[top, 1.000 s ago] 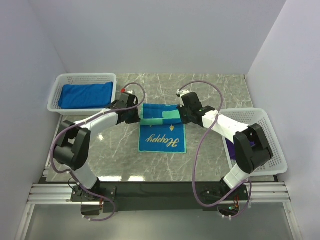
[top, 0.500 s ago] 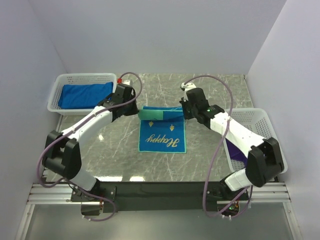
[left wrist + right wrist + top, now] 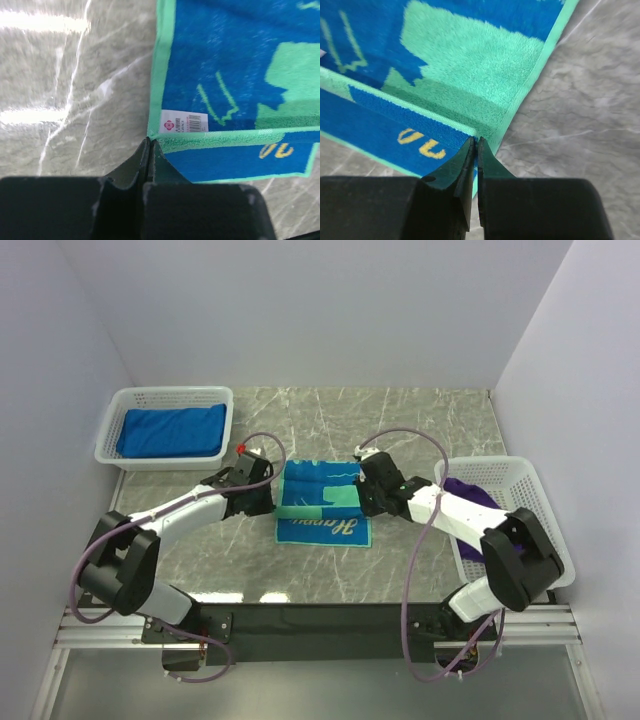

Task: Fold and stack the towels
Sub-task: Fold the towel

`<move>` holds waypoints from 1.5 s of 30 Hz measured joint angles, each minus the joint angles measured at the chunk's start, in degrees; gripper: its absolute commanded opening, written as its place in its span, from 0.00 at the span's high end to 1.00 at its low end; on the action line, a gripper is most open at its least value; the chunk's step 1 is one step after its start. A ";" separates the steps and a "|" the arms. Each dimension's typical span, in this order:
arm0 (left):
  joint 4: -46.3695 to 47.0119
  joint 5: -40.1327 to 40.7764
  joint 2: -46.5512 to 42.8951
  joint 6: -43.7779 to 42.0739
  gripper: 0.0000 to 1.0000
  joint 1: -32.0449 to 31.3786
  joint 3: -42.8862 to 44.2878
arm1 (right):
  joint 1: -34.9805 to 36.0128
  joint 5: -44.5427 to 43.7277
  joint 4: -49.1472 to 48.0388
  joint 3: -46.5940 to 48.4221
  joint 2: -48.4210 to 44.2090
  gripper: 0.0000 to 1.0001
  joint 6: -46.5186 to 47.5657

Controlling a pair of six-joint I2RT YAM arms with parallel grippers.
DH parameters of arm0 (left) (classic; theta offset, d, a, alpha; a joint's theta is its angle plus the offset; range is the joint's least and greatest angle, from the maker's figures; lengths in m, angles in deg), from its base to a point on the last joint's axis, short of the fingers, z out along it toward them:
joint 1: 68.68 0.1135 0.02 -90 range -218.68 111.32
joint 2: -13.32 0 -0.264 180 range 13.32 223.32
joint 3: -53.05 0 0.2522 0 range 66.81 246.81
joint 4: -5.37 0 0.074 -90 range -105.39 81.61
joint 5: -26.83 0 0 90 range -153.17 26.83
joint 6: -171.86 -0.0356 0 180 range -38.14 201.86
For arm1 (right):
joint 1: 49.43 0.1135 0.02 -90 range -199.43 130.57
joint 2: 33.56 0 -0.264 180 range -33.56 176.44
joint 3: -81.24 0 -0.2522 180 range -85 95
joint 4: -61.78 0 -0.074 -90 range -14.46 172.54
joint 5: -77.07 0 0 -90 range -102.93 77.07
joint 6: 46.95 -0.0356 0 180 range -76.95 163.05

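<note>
Since a second ago both arms have drawn back toward their bases, bringing the far edge of the teal-and-blue patterned terry towel with them. Then only a narrow band was turned over at the far end. Now the folded flap covers most of the cloth, and just a strip with yellow lettering shows along the near edge. The towel lies in the middle of the grey marbled desk, between the two arms.

To the right, just beside the right arm, stands a white mesh plastic basket with a crumpled purple towel inside. Farther off at the back left, well apart from the work, a second white mesh basket holds a folded royal blue towel. Nothing lies between the arms and the patterned towel.

The left tool is pressed together on the left corner of the turned-over edge, just below a small white sewn-in label. The right tool is likewise clamped on the flap's right corner, its dark fingers nearly meeting around the green border.
</note>
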 measured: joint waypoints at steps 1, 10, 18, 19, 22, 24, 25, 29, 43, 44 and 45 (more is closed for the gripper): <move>0.22 0.02 0.46 0.37 0.99 -0.04 -0.37 | 0.00 0.11 -0.02 0.04 0.98 1.00 -0.42; 0.61 1.62 1.57 1.62 0.99 -0.68 -0.76 | 0.00 0.07 1.92 3.23 5.73 1.00 -1.81; 0.59 1.95 2.62 2.19 0.99 -1.27 -0.79 | -0.02 0.48 5.16 5.05 8.09 1.00 -4.00; 0.59 1.92 2.73 2.36 0.99 -1.33 -0.81 | -0.02 0.48 5.42 5.29 8.85 1.00 -4.39; 0.72 1.90 3.28 3.10 0.99 -1.79 -0.83 | -0.11 1.14 6.21 5.35 11.45 1.00 -5.84; 0.92 1.88 4.11 3.37 0.99 -2.08 -0.85 | -0.24 1.57 6.43 5.75 13.07 1.00 -6.75; 1.05 1.95 4.79 3.56 0.99 -2.12 -0.85 | -0.33 1.60 6.49 6.14 13.31 1.00 -6.99; 1.40 3.04 7.04 5.22 0.99 -2.12 -1.16 | -0.96 2.21 6.69 7.72 14.80 1.00 -7.45; -1.22 8.52 13.51 5.40 0.99 0.02 9.01 | -4.24 1.31 9.20 20.72 23.21 1.00 -4.24; -1.46 8.83 13.42 5.11 0.99 0.04 9.55 | -4.26 1.09 9.14 20.79 22.95 1.00 -3.91; -1.60 8.98 13.40 4.83 0.99 0.04 9.86 | -4.26 0.87 9.25 20.76 22.60 1.00 -3.65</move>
